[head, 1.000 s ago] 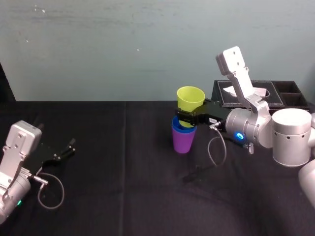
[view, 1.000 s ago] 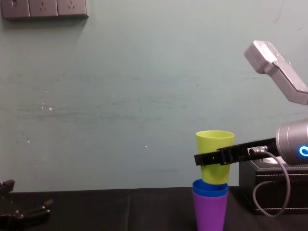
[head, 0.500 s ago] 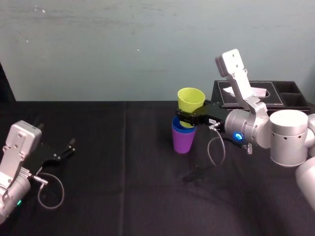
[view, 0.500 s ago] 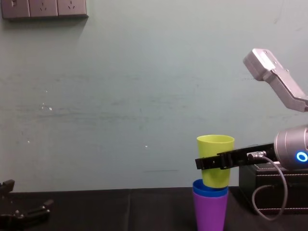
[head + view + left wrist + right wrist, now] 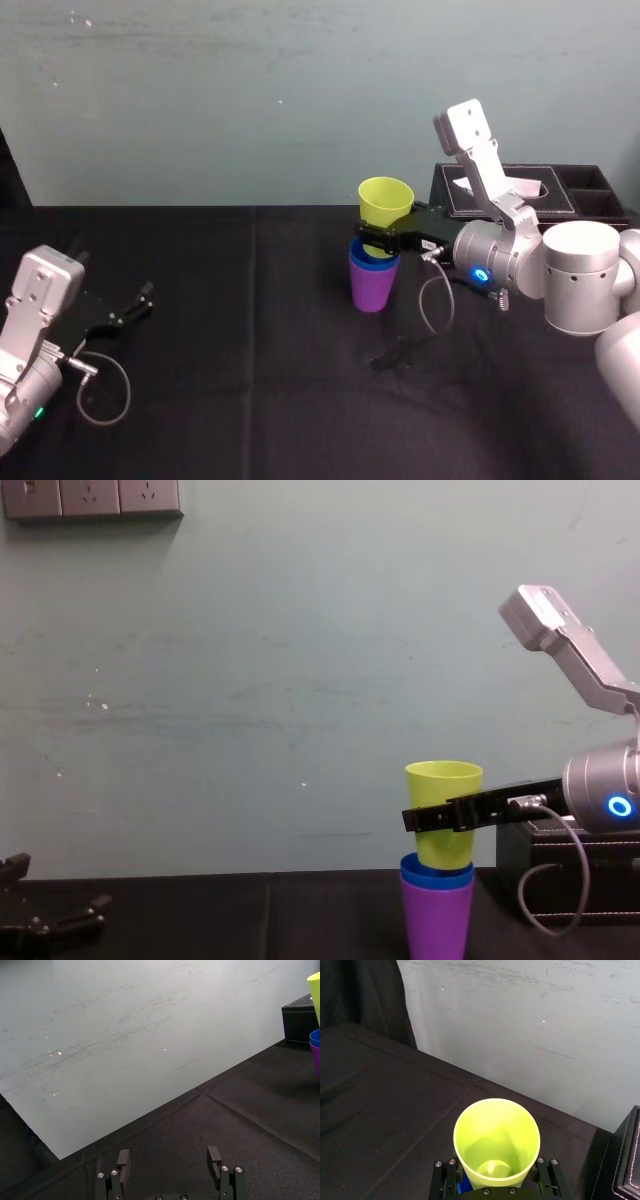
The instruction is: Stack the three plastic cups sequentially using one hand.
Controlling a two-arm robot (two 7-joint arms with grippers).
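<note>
The purple cup [image 5: 369, 288] stands upright on the black table with the blue cup [image 5: 371, 256] nested in it. The yellow-green cup [image 5: 385, 204] is upright, its base dipping into the blue cup [image 5: 437, 871]. My right gripper [image 5: 384, 240] is shut on the yellow-green cup [image 5: 443, 792], one finger on each side of its lower half. From the right wrist I look down into the yellow-green cup [image 5: 496, 1141], its fingers [image 5: 443, 1178] pressed against the wall. My left gripper [image 5: 168, 1160] is held open above the table at the far left, holding nothing.
A black tissue box [image 5: 505, 190] with a compartment tray [image 5: 594, 194] stands at the back right, behind my right arm. A grey cable [image 5: 432, 305] hangs from the right wrist. The black cloth [image 5: 240, 330] lies bare between the arms.
My right gripper has come down slightly with the yellow-green cup, whose base now sits lower in the blue cup. The left arm has not moved.
</note>
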